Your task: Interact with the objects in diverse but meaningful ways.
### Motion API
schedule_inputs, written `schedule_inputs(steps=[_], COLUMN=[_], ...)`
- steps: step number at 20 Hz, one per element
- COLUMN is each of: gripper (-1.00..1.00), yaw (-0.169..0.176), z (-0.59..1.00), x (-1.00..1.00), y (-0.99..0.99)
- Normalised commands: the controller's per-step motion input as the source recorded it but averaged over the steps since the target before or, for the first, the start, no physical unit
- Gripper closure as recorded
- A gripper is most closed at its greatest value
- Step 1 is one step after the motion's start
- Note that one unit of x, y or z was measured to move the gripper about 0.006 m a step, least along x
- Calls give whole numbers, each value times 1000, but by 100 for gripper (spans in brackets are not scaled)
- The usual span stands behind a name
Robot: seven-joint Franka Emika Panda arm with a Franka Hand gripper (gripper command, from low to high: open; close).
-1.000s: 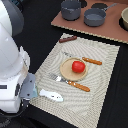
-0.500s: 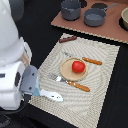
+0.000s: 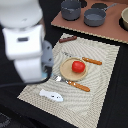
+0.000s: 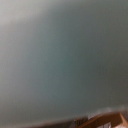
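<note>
A round red tomato [image 3: 77, 66] sits on a small wooden plate [image 3: 66, 74] in the middle of the striped mat [image 3: 102, 85]. A dark brown sausage [image 3: 68, 39] lies at the mat's far edge. A white elongated piece [image 3: 51, 95] lies near the mat's front corner. The white arm [image 3: 25, 42] looms, blurred, over the mat's side at the exterior view's left. Its grey gripper is visible, blurred. The wrist view is filled by a blurred grey-green surface [image 4: 60, 55] and shows no fingers.
Two orange-handled cutlery pieces [image 3: 92, 61] [image 3: 79, 86] flank the plate. Two grey pots [image 3: 71, 9] [image 3: 94, 17] stand on a brown board [image 3: 107, 31] at the back. Dark table surrounds the mat.
The arm has swung toward the exterior view's right and now covers more of the mat's side. The tomato, sausage and white piece have not moved.
</note>
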Motion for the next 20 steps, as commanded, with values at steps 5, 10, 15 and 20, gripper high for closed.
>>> schedule_inputs(steps=[5,10,15,20], gripper=[100,100,100,100], yaw=[78,68,38,0], z=[-302,-444,-560,-640], x=[-339,-551,-551,-478], y=[606,398,145,-42])
